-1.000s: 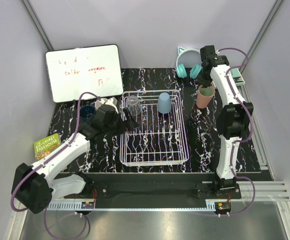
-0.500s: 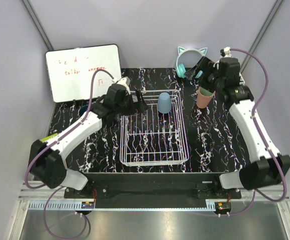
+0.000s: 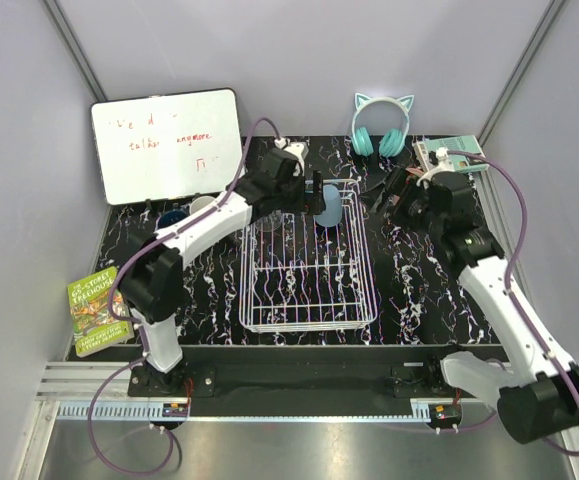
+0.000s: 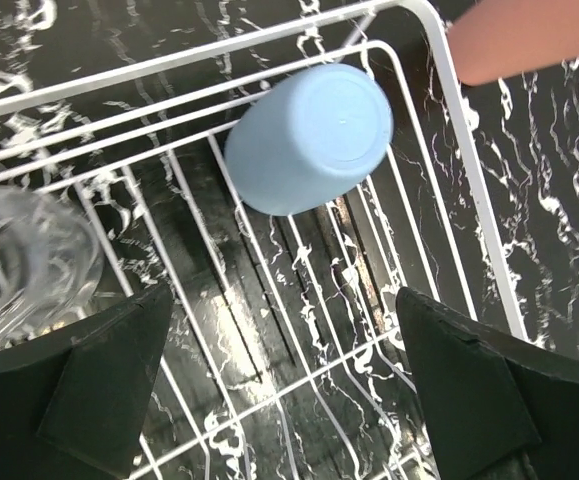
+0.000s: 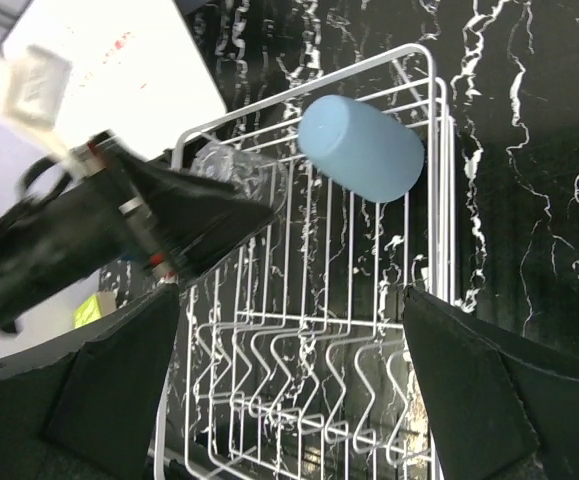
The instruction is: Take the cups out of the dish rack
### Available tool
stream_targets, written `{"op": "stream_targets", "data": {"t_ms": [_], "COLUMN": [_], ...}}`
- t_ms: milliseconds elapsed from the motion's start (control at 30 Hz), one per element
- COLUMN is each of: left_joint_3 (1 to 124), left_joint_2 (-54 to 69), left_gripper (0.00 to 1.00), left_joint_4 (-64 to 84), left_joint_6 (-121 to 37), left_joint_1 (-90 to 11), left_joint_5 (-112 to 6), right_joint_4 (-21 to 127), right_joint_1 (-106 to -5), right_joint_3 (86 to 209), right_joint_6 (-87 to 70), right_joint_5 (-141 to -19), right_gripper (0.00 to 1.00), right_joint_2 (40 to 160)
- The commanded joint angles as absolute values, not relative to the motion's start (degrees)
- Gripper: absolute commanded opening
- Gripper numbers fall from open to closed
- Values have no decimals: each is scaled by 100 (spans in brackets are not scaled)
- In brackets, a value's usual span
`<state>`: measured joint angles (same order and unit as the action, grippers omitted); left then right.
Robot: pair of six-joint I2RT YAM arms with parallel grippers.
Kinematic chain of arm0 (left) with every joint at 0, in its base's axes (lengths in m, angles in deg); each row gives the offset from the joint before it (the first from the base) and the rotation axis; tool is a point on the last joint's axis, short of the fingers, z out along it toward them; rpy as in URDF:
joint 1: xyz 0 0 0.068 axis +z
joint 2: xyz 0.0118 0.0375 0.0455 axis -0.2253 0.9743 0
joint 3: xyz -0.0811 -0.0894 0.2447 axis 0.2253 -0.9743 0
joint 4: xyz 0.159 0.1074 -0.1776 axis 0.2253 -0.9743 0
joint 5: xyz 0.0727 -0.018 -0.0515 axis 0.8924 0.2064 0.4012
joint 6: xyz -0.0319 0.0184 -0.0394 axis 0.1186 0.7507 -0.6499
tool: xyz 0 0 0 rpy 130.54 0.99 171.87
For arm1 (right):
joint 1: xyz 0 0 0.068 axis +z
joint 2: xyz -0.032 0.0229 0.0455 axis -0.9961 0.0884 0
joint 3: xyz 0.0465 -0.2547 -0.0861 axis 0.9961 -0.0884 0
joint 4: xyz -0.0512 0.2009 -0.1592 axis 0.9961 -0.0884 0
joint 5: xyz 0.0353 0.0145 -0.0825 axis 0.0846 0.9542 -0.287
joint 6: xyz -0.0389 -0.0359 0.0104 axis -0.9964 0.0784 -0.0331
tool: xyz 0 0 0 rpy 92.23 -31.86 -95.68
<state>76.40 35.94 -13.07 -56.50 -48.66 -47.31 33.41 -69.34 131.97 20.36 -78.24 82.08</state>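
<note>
White wire dish rack (image 3: 307,255) on black marbled worktop (image 3: 419,290), light-blue tumbler (image 4: 309,138) base-up in its far right corner, clear glass (image 4: 24,255) at far left, salmon-pink tumbler (image 4: 529,35) outside the rack, left hand (image 4: 284,350) wide and empty above the blue tumbler, right hand (image 5: 289,360) wide, empty.

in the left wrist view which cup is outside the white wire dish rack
The salmon-pink tumbler: it is outside the white wire dish rack, past its rim, while the light-blue tumbler and the clear glass are inside it.
</note>
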Motion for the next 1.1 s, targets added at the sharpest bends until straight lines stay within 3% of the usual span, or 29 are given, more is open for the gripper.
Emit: {"op": "stream_targets", "data": {"t_ms": [0,400,867,900,1067], "left_joint_3": [8242,9121,9420,9412,9192], "left_joint_2": [3999,5107,5740,5740,5635], "left_gripper": [99,99,98,95,59], "left_joint_4": [-896,-474,-289,-298,-289], "left_joint_6": [-5316,-5113,-5149,-5140,-5184], "left_joint_1": [-4888,-5205,-5222,-5222,-5231], "left_joint_5": [-4700,-4200,-3883,-3865,-3830], "right_joint_4": [3742,4190,4348,4366,4419], "right_joint_1": [-6867,-6814,-6779,-6779,-6771], "right_joint_3": [12943,11862,11483,11465,11404], "right_joint_6": [1961,2357,2348,2357,2366], "right_joint_5": [-7730,-7273,-7150,-7167,-7176], "right_gripper": [100,100,100,100,100], "right_joint_2": [7450,6825,6667,6667,6667]}}
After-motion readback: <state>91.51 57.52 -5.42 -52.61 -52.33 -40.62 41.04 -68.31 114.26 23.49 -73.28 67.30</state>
